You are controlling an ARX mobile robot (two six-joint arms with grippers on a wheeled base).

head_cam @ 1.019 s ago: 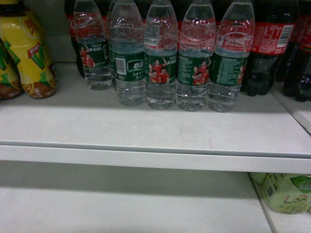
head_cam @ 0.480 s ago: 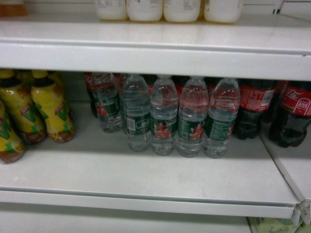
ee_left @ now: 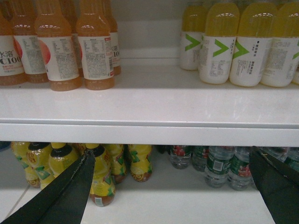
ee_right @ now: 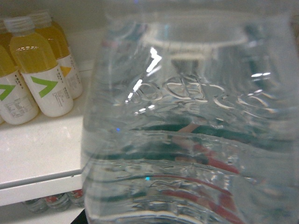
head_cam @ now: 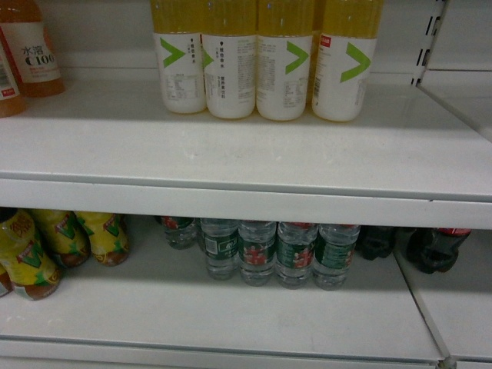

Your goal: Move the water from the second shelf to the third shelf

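Head camera faces two white metal shelves (head_cam: pixel 246 204) frontally. Left wrist camera views them likewise, sharing the yellow, white-labelled juice bottles (head_cam: pixel 265 58). Right wrist camera sits against a clear ribbed water bottle (ee_right: pixel 196 130).

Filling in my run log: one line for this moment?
left end effector: open, empty | water bottle: fills right wrist view, grasp unseen

In the right wrist view a water bottle (ee_right: pixel 196 130) fills most of the frame, blurred by closeness and cut off at the top, right and bottom edges, so only a sliver of the right gripper behind it can be seen. In the head view the upper shelf's front lip (head_cam: pixel 246 206) hides the tops of the water bottles (head_cam: pixel 278 252) at lower centre, and neither gripper shows. The left gripper's fingers (ee_left: pixel 60 196) are cut off at the bottom edge.
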